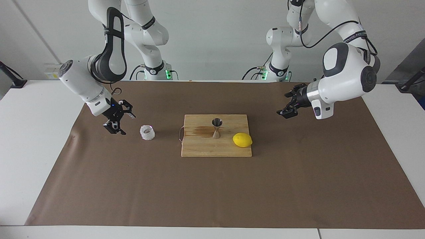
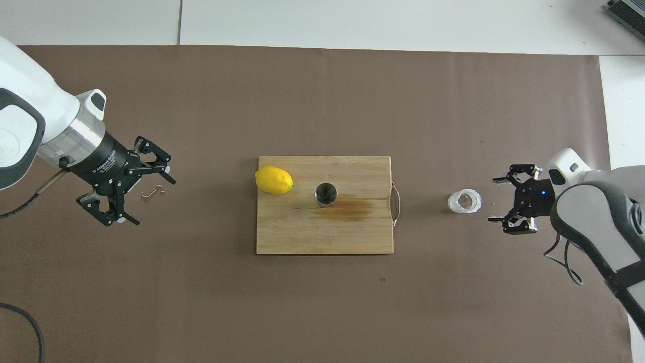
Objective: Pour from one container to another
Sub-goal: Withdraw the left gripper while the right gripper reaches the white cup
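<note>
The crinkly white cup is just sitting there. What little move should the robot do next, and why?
Probably the right gripper should slide sideways until its open fingers sit around the crinkly cup. It is low beside the cup, not touching it. The cup must be held before it can pour into the jigger on the cutting board. The left gripper moves, open and empty, away from the board.

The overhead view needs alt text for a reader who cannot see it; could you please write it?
The open right gripper is beside a crinkled cup; a jigger and lemon stand on a cutting board. The open left gripper is moving away.
</note>
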`<state>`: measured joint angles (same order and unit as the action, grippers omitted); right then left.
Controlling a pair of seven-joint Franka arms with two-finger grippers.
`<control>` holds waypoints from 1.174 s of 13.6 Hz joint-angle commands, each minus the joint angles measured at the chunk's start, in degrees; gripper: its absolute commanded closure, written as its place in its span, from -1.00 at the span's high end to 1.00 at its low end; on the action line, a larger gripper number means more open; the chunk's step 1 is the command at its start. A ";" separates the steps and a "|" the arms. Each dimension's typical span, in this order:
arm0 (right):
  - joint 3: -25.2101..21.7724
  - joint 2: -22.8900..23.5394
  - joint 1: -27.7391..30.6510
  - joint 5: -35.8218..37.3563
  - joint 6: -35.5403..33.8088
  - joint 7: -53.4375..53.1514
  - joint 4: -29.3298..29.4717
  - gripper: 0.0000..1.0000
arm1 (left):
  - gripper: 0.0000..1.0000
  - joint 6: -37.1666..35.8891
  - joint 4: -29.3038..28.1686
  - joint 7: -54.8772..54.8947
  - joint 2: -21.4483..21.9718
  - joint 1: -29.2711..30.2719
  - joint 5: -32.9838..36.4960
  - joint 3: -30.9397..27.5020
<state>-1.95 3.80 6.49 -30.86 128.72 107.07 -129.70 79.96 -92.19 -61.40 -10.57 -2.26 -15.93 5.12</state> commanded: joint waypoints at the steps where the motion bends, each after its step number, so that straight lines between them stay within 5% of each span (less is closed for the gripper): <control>1: 0.28 1.20 -1.04 -2.10 2.32 4.45 -1.34 1.00 | 1.00 -1.30 1.66 1.37 -0.50 -0.20 2.57 0.50; 3: 0.28 2.53 -1.13 -4.46 2.76 8.30 -1.34 1.00 | 1.00 -1.47 2.80 3.55 -0.85 -0.20 2.57 0.68; 7: 0.36 6.04 -1.13 -9.73 4.08 15.69 -1.25 1.00 | 1.00 -1.38 6.06 32.07 -0.86 -0.20 8.98 0.59; 12: 0.54 7.10 -2.01 -12.03 3.99 17.91 -1.08 1.00 | 1.00 1.77 6.15 47.04 -0.33 0.59 12.75 0.33; 16: 0.98 7.19 -2.01 -12.03 3.99 17.82 -0.81 1.00 | 1.00 4.15 5.53 48.31 2.05 0.76 16.61 0.33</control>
<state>-1.72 10.97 4.11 -41.25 131.74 123.39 -130.50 83.07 -86.39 -14.47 -9.68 -1.87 -2.37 5.20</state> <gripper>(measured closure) 0.000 0.000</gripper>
